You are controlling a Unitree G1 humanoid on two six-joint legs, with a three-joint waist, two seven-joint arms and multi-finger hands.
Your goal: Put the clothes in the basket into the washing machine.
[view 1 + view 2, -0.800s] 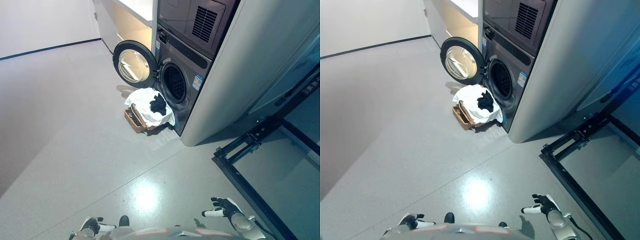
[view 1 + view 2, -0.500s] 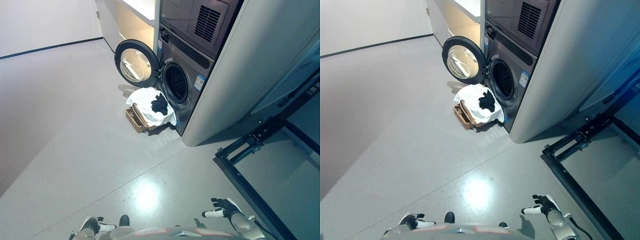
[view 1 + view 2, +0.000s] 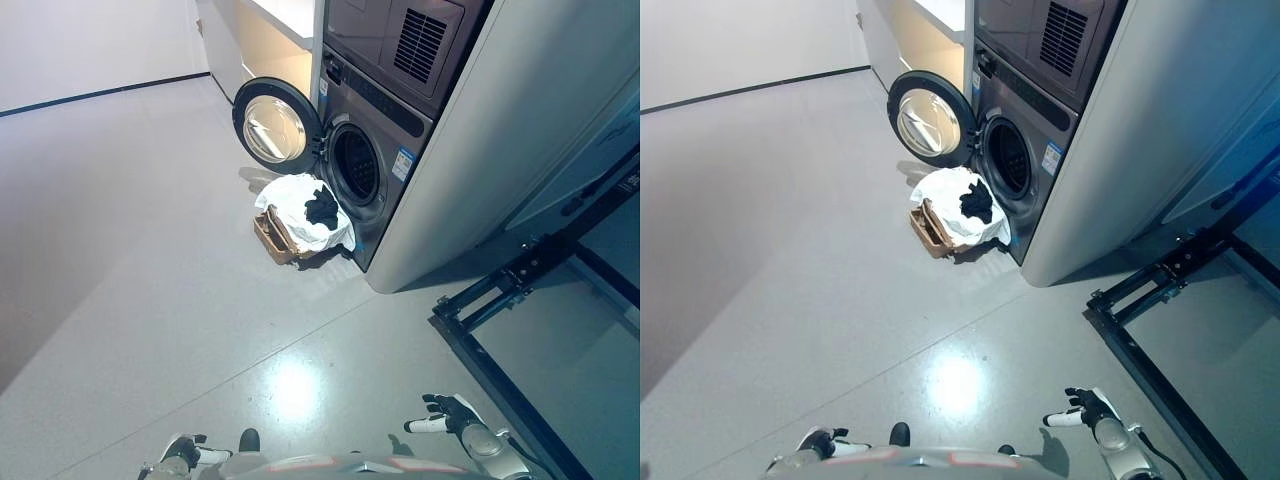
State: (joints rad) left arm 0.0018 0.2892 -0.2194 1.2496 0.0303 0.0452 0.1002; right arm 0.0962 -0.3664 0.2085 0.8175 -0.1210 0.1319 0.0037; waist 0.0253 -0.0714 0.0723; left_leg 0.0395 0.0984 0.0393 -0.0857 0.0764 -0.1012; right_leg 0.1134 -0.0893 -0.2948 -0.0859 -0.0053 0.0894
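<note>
Wicker basket (image 3: 270, 237) w/ clothes (image 3: 300, 210) by washer (image 3: 375, 150), unmoved; view shifted slightly.

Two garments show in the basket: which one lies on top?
The small black garment lies on top; the large white cloth spreads beneath it, draped over the brown basket before the open washing machine.

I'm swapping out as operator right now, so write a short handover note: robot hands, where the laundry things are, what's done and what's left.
Left robot hand: low at the view's bottom edge, holding nothing; its fingers are too small to judge.
Right robot hand: low at the lower right, fingers spread, empty.
Basket: on the floor right in front of the washing machine, across the floor from both hands.
Clothes: white cloth heaped over the basket, a black garment on top.
Washer door: swung open.
Done: door open, nothing loaded.
Left: approach, move all clothes into the drum.
</note>
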